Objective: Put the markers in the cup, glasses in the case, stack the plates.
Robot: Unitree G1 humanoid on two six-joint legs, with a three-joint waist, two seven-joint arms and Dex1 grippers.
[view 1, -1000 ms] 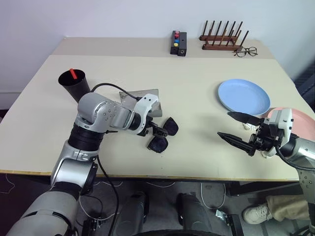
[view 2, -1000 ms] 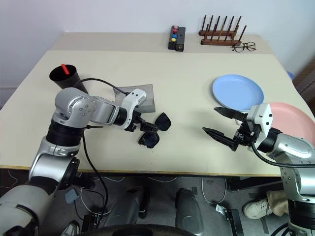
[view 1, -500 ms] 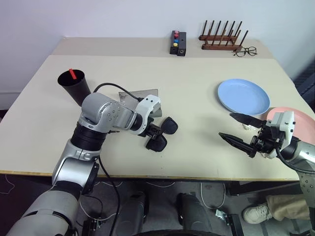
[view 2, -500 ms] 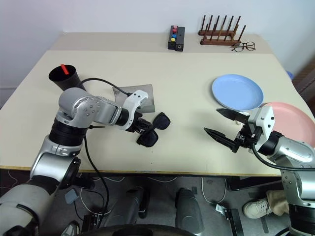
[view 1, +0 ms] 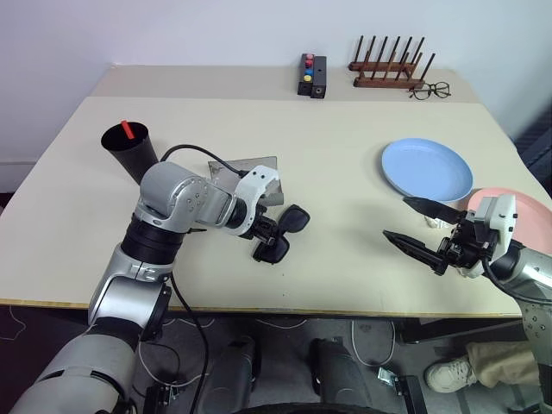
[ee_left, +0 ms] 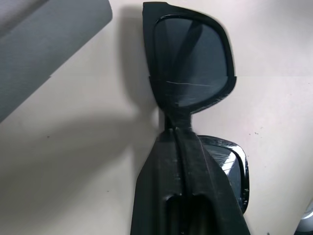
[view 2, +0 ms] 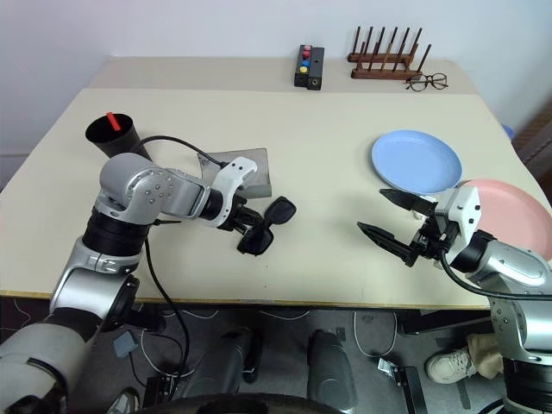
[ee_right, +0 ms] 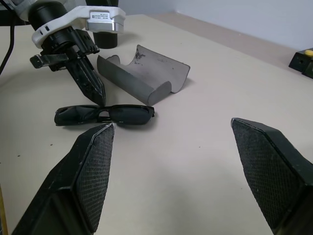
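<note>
The left hand (view 2: 250,227) pinches the bridge of the glasses (view 2: 266,227) beside the case (view 2: 251,171).

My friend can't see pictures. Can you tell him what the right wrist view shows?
The left gripper pinches the bridge of black sunglasses lying on a beige table. An open grey glasses case sits just behind them, and the right gripper's fingers stand wide apart in front.
</note>
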